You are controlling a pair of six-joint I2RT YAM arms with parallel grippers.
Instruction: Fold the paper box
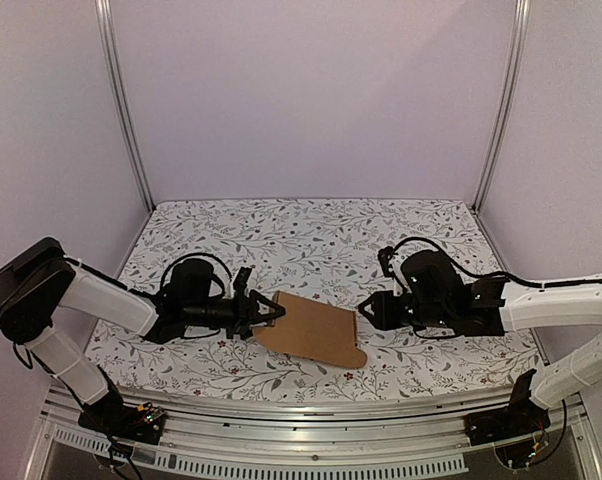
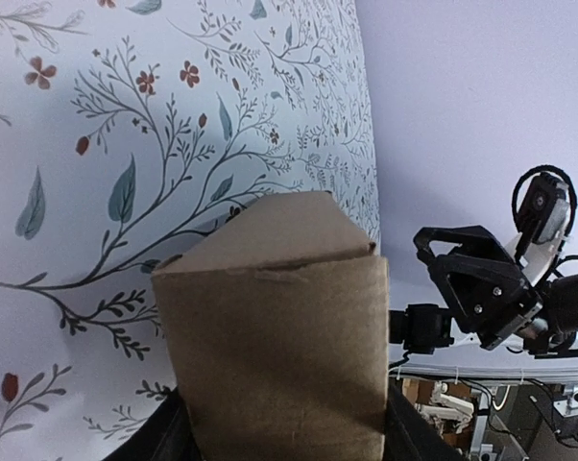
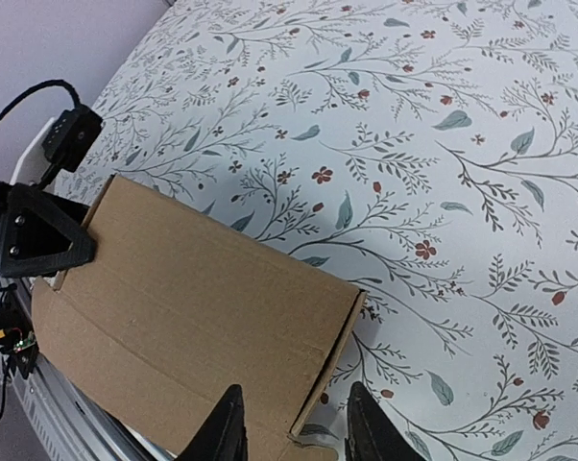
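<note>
Both arms reach in low from opposite sides, forearms near level, wrists facing each other. The left gripper (image 1: 270,310) is clamped on the paper box (image 1: 316,332). Opposite it, the right gripper (image 1: 365,311) shows parted jaws, its fingers (image 3: 227,427) spread.

We are looking at a table cover (image 1: 311,225) that is showing grey leafy twigs and small red flowers on white, lying flat across the work surface. Plain lavender walls (image 1: 311,90) are closing it in behind and at both sides, a left metal post (image 1: 124,100) and a right metal post (image 1: 503,100) are rising from the far corners, and a ribbed metal rail (image 1: 311,415) is running along the near edge
</note>
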